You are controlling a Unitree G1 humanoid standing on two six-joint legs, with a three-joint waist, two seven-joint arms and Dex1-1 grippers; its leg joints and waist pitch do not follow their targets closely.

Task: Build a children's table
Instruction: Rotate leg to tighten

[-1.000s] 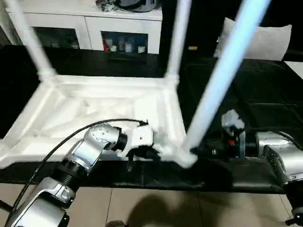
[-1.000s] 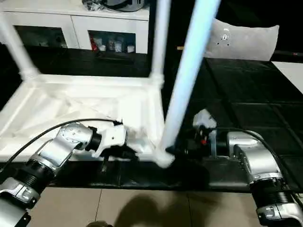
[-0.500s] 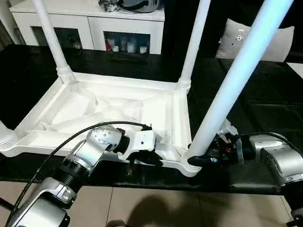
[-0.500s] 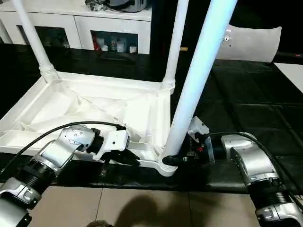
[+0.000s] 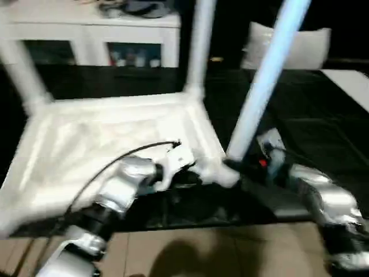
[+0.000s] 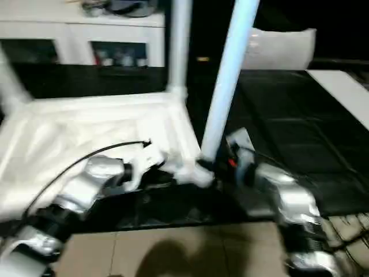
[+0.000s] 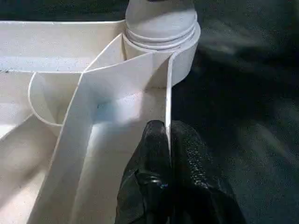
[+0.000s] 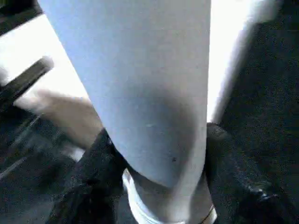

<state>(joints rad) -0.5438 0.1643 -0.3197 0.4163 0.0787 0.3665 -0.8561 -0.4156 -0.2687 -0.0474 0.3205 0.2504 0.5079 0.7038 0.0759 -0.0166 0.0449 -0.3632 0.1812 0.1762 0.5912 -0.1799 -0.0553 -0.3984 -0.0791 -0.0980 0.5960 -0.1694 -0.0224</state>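
The white children's table lies upside down on the black mat, its ribbed underside (image 5: 104,138) facing up. Legs stand in the far left socket (image 5: 23,75), the far right socket (image 5: 199,46) and the near right socket (image 5: 262,81). My left gripper (image 7: 167,135) is shut on the thin near rim of the top (image 7: 168,93), just short of the near right corner socket (image 7: 161,32). My right gripper (image 5: 239,167) is shut on the base of the near right leg (image 8: 149,84), with one black finger (image 8: 93,158) on each side of it.
A white cabinet with glass doors (image 5: 98,34) stands behind the table. A pale grey cushion (image 5: 288,46) lies at the back right. Tan floor tiles (image 5: 202,248) run along the near edge of the black mat (image 5: 323,115).
The whole picture has shifted and blurred, so the camera moved. Both grippers keep the same holds on the rim and the near right leg.
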